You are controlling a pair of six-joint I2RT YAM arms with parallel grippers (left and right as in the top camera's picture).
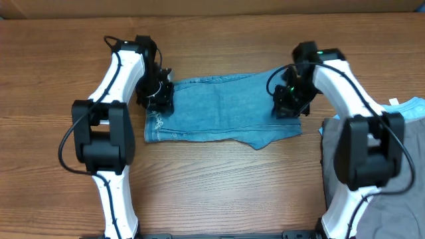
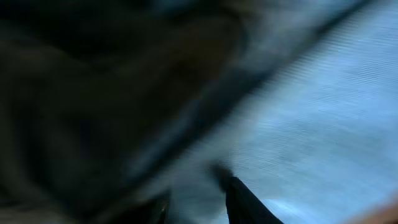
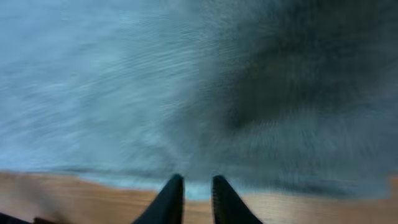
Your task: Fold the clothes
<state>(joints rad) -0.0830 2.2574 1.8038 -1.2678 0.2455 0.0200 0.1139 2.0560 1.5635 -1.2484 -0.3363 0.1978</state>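
Observation:
The light-blue denim jeans lie folded lengthwise as a flat band across the middle of the wooden table. My left gripper is down on their far left corner, and my right gripper is on their right end. In the blurred left wrist view, denim fills part of the frame and sits between the dark fingers. In the right wrist view, the fingers are nearly together over the denim edge where it meets the wood. Neither is shut on the cloth.
A pile of other clothes lies at the right table edge, grey fabric with a light-blue piece on top. Bare wooden table lies in front of the jeans. A cardboard-coloured strip runs along the far edge.

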